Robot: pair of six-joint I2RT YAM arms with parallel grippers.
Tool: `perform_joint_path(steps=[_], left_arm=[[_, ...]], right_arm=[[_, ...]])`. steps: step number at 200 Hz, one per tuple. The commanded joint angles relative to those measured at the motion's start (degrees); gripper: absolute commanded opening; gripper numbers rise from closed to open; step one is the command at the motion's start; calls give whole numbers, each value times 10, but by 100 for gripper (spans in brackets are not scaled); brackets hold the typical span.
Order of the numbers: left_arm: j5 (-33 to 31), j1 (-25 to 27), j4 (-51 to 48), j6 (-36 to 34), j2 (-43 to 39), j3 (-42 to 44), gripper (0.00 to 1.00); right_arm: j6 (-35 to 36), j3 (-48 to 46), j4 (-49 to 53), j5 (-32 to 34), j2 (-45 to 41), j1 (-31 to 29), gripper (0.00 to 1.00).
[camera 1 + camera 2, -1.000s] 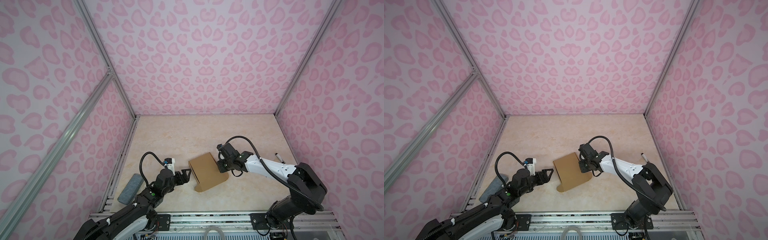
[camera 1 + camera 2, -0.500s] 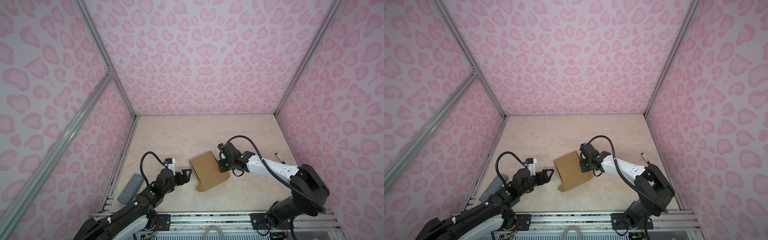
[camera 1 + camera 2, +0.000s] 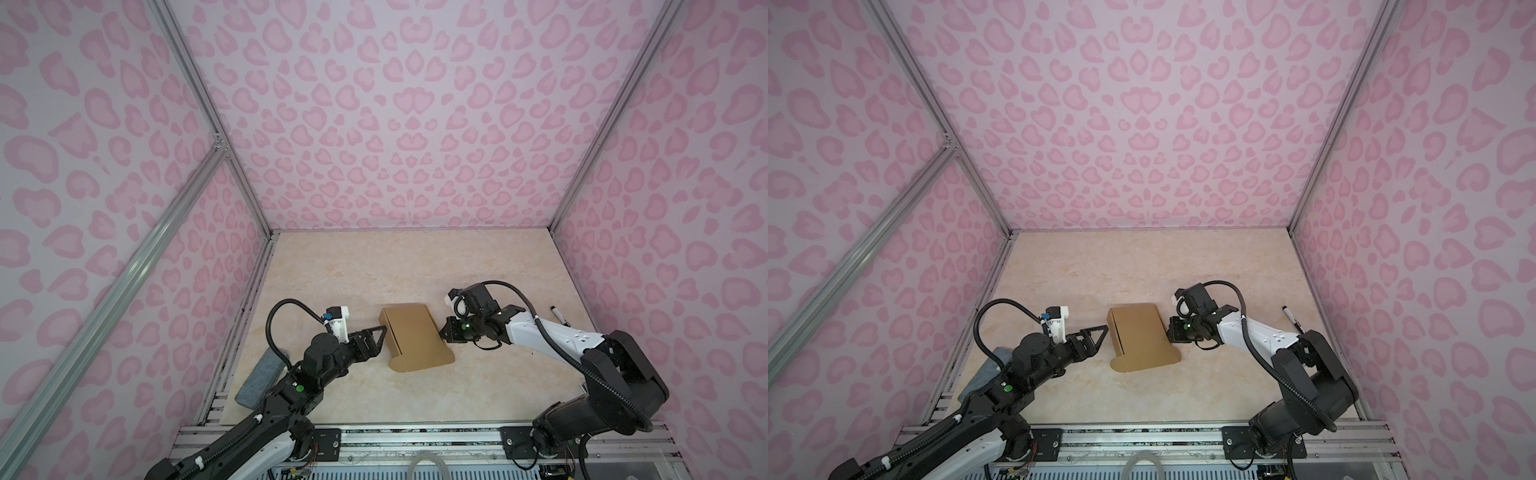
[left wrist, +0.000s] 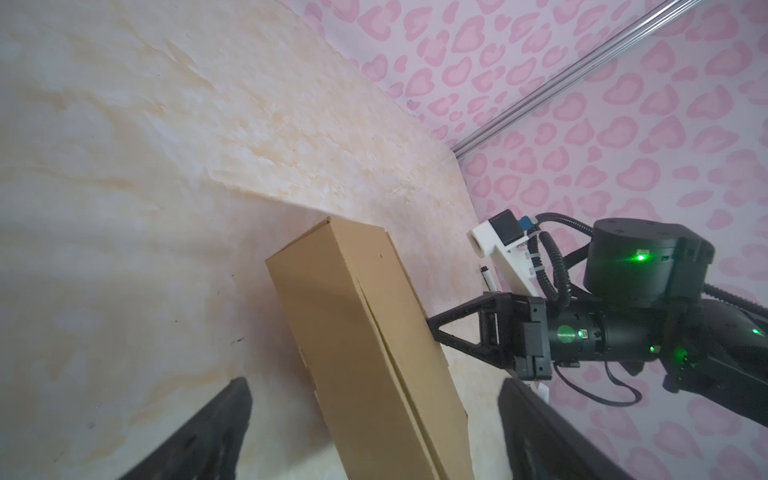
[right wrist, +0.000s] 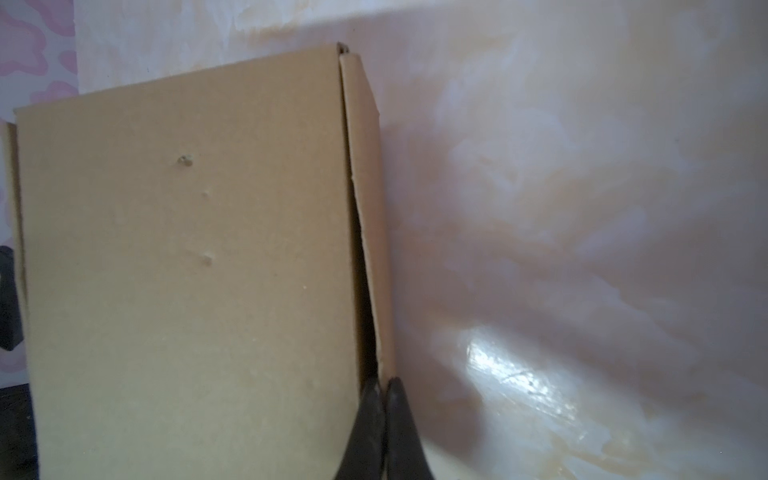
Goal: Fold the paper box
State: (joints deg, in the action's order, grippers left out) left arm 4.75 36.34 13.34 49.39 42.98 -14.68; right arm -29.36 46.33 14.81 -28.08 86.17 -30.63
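Position: the paper box (image 3: 412, 336) lies on the table (image 3: 374, 266) in the lower centre of both top views, between the two arms. Its long axis runs from upper frame to lower frame with a slight lean. A rounded flap (image 3: 422, 362) spreads flat on the table at its lower end.

Right gripper (image 3: 443, 332): jaws together. The tips touch the box's right long side, about midway along it. The right wrist view places the tips (image 5: 380, 388) at the foot of a seam that gapes between the top panel and the side wall. No cardboard is visibly caught between them.

Left gripper (image 3: 379, 341): jaws wide apart and holding nothing. It sits just left of the box and points at its left long side. One fingertip lies close by the upper-left corner; contact cannot be confirmed. In the left wrist view the box (image 4: 365, 340) stands directly ahead, between the spread fingers.

Assessment: both arms face the box across its short width. The right arm is the one in contact, so pressing the gaping seam home appears to fall to it. The left arm is placed to brace the opposite wall.
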Motion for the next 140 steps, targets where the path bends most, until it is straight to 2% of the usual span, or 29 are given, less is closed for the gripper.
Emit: perform_joint_path(steps=[1,13,15,65,116,140], left_arm=[[16,1,10,8,20,-9,96],[16,1,12,15,30,-12,97],[16,1,10,16,32,-12,100],[25,12,25,42,77,-29,98],[23,22,43,51,71,-23,100],[19,27,49,51,65,-19,94]], right_arm=[[-7,-3,-19,-33,-6,1,0],[-5,-4,-20,-38,-9,1,0],[-4,-4,-21,-39,-10,1,0],[-10,-15,-45,-72,-10,3,0],[-12,-18,-51,-77,-13,4,0],[-14,-19,-53,-77,-13,4,0]])
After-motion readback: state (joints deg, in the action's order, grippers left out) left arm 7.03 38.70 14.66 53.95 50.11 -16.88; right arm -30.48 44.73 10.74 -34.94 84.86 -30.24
